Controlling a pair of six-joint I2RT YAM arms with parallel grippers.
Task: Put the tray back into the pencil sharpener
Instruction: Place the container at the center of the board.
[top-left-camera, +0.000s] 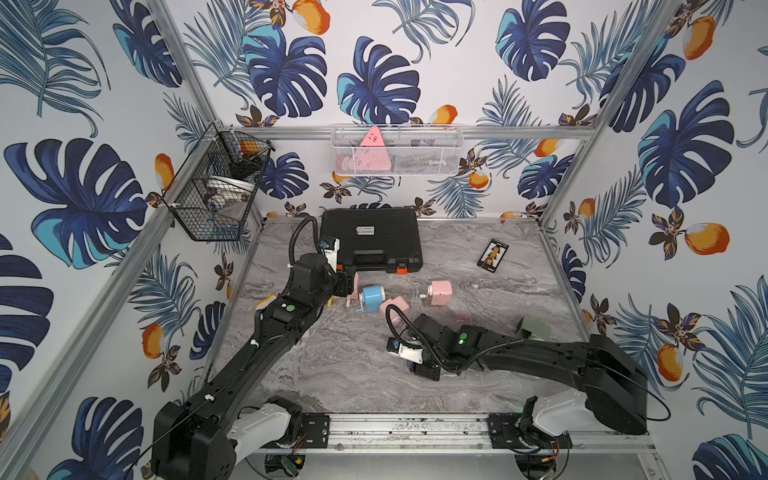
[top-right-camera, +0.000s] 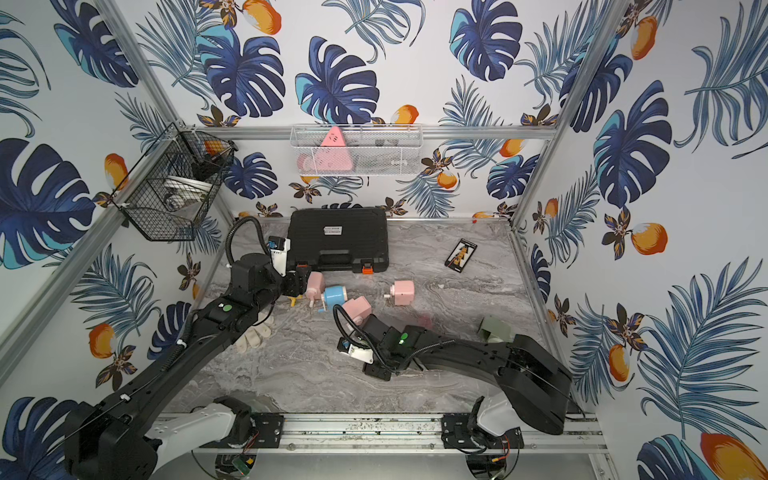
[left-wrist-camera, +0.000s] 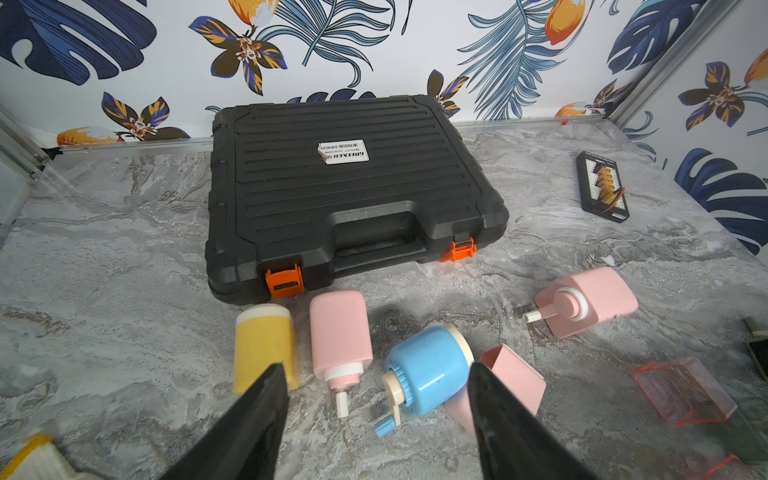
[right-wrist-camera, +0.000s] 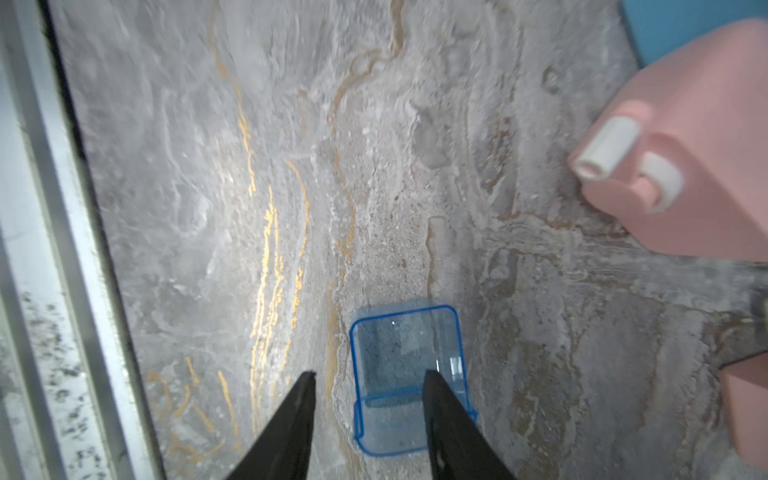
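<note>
A clear blue tray (right-wrist-camera: 405, 365) lies flat on the marble table near the front rail. My right gripper (right-wrist-camera: 370, 374) hangs just above it, open. One fingertip (right-wrist-camera: 432, 386) is over the tray's middle and the other stands on the rail side of the tray, so only the tray's near wall is between them and nothing is gripped. The blue pencil sharpener (top-left-camera: 371, 297) (left-wrist-camera: 428, 370) lies on its side mid-table, crank towards my left gripper (left-wrist-camera: 376, 365). That gripper is open and empty, with the sharpener well below and beyond its fingertips.
Pink sharpeners (top-left-camera: 440, 292) (top-left-camera: 397, 309) (left-wrist-camera: 340, 332) and a yellow one (left-wrist-camera: 264, 349) lie around the blue one. A clear pink tray (left-wrist-camera: 685, 390) sits to the right of them. A black case (top-left-camera: 372, 239), a small black board (top-left-camera: 493, 255), a green sharpener (top-left-camera: 536, 328) and a glove (top-right-camera: 253, 336) are also on the table.
</note>
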